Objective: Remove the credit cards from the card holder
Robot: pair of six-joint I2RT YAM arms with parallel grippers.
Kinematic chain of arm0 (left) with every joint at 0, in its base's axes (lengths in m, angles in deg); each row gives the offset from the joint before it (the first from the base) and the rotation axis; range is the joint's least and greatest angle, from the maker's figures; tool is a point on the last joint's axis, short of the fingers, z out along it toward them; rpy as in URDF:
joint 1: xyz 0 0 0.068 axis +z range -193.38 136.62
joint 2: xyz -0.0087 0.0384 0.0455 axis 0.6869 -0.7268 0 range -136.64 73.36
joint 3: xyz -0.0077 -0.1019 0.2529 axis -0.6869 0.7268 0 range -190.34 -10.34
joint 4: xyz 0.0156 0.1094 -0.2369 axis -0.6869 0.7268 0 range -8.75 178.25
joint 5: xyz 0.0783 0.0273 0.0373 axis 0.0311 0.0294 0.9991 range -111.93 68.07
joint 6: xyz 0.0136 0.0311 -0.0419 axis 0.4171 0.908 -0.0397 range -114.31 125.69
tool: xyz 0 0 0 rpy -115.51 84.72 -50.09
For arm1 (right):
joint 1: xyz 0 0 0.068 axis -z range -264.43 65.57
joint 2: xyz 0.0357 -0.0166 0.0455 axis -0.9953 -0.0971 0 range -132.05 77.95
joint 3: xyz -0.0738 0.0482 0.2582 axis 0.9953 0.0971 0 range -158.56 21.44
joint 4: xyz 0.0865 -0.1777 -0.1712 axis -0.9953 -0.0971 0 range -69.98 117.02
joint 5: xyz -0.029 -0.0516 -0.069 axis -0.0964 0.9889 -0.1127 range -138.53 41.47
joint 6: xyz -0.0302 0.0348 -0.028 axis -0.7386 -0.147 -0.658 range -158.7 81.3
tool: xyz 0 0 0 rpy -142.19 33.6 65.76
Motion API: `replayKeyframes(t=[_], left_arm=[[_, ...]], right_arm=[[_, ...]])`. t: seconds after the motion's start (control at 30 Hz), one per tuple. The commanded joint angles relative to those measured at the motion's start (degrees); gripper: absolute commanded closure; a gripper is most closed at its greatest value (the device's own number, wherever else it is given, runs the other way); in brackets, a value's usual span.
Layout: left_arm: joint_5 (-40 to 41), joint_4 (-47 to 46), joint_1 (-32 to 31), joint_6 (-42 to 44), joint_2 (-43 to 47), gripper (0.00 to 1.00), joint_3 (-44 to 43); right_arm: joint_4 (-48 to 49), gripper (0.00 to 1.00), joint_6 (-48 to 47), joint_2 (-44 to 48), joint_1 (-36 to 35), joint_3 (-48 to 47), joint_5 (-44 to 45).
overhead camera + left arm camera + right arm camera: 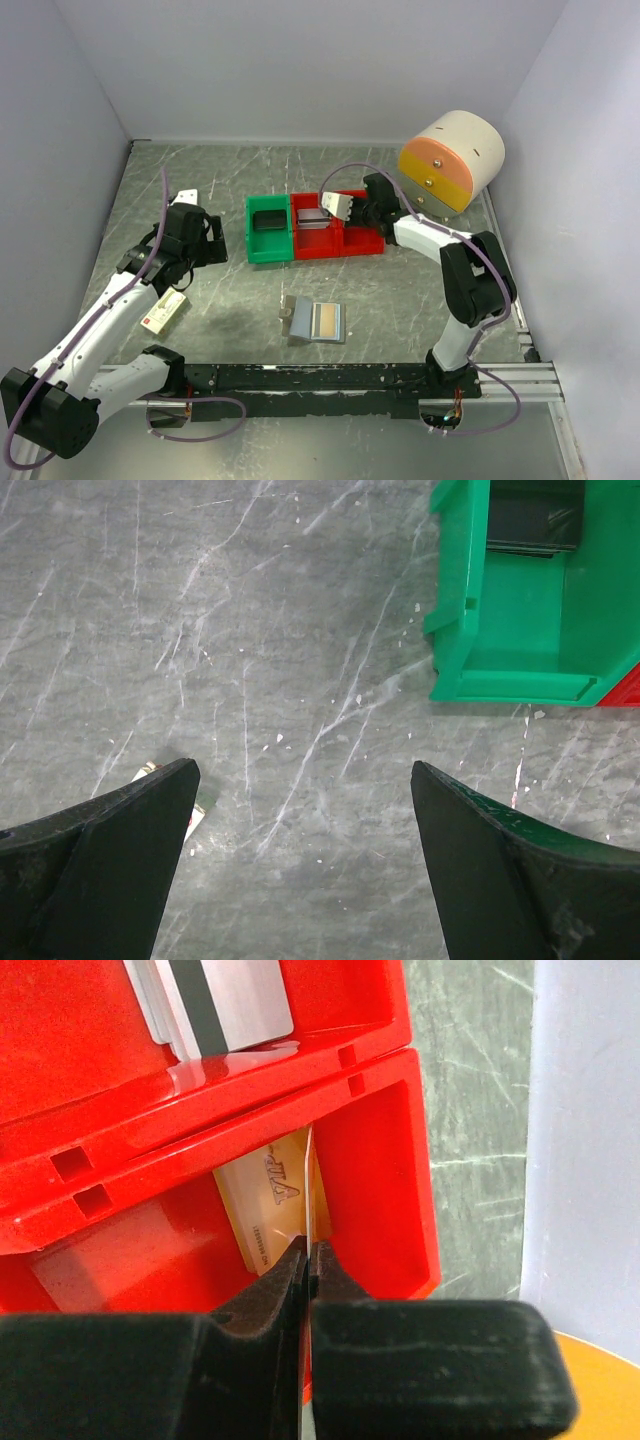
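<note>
The card holder (300, 322) lies open on the table in front of the bins, and one orange-tan credit card (327, 320) shows in its right panel. My right gripper (337, 206) hangs over the right red bin (366, 241). In the right wrist view the right gripper (308, 1252) is shut on a thin credit card (312, 1185) seen edge-on, just above another tan card (262, 1205) lying in that bin (375, 1150). My left gripper (208, 243) stands open over bare table left of the green bin (268, 243), nothing between its fingers (140, 820).
A second red bin (90, 1020) holds silver cards with a dark stripe (215, 1005). The green bin (520, 620) has a dark item (530, 520) at its back. A small white-and-red box (165, 312) lies by the left arm. A large tan cylinder (452, 158) stands back right.
</note>
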Motion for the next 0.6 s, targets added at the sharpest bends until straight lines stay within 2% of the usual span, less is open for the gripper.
replayKeyframes(t=[0.0, 0.57], left_arm=[[-0.36, -1.82, 0.35, 0.87, 0.67, 0.01, 0.31], [-1.29, -2.09, 0.35, 1.22, -0.06, 0.02, 0.28]], right_arm=[[0.65, 1.00, -0.54, 1.59, 0.40, -0.42, -0.57], [-8.60, 1.00, -0.58, 4.48, 0.31, 0.81, -3.16]])
